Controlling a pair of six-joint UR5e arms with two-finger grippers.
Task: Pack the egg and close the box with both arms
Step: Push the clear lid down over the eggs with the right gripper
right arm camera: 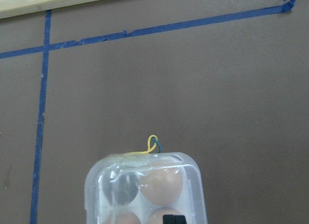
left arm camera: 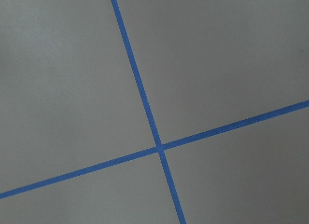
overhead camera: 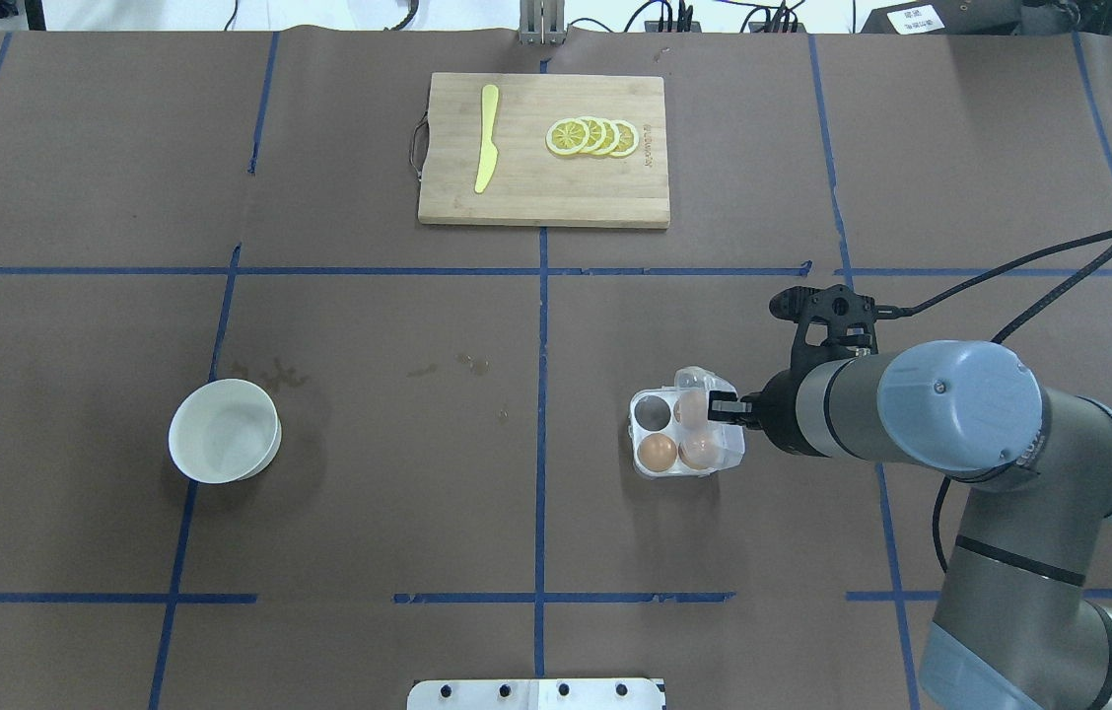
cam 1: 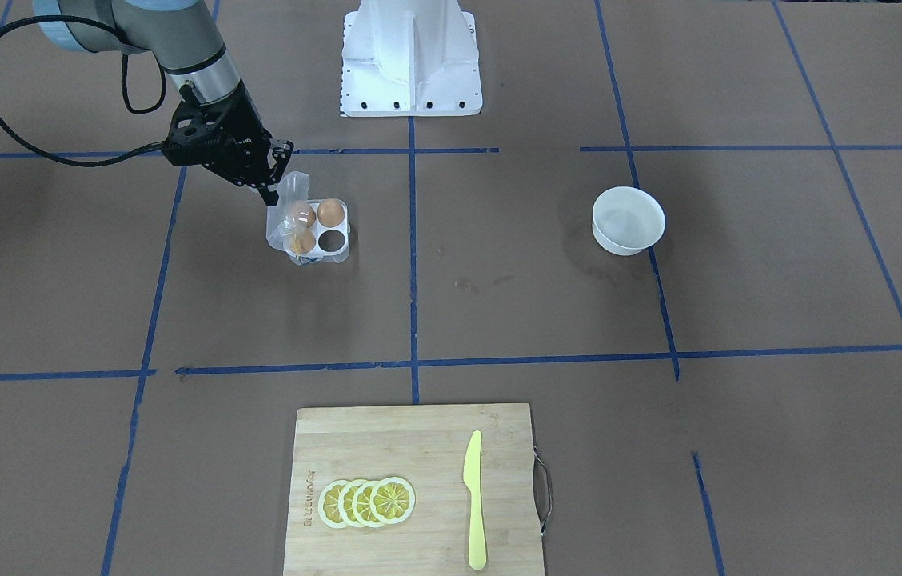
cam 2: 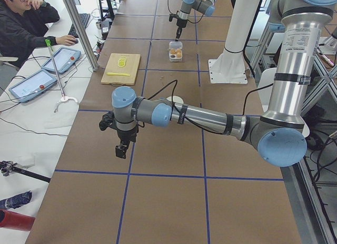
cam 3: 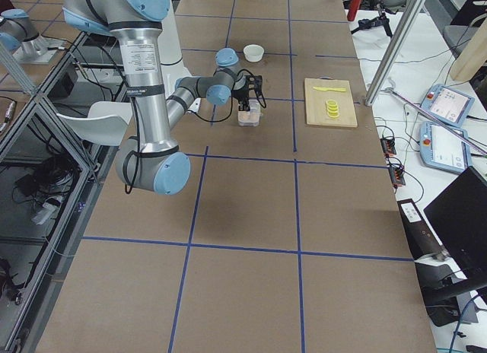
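The clear box [cam 1: 344, 233] sits on the brown table with three tan-brown eggs in its cups and one cup empty [cam 1: 331, 241]. The eggs look alike, so I cannot tell which is the task's egg [overhead camera: 657, 451]. The hinged lid [overhead camera: 697, 379] stands tilted over the cups. My right gripper [overhead camera: 720, 406] is shut, its tips against the lid. In the right wrist view the lid [right arm camera: 99, 185] covers the eggs, with the yellow band [right arm camera: 152, 143] beyond. My left gripper [cam 2: 121, 150] hangs far off over bare table; it is open.
An empty white bowl [overhead camera: 224, 431] stands across the table from the box. A wooden cutting board [overhead camera: 543, 197] at the far edge bears lemon slices [overhead camera: 593, 137] and a yellow knife [overhead camera: 487, 148]. The white pedestal [cam 1: 410, 60] is at the robot's side.
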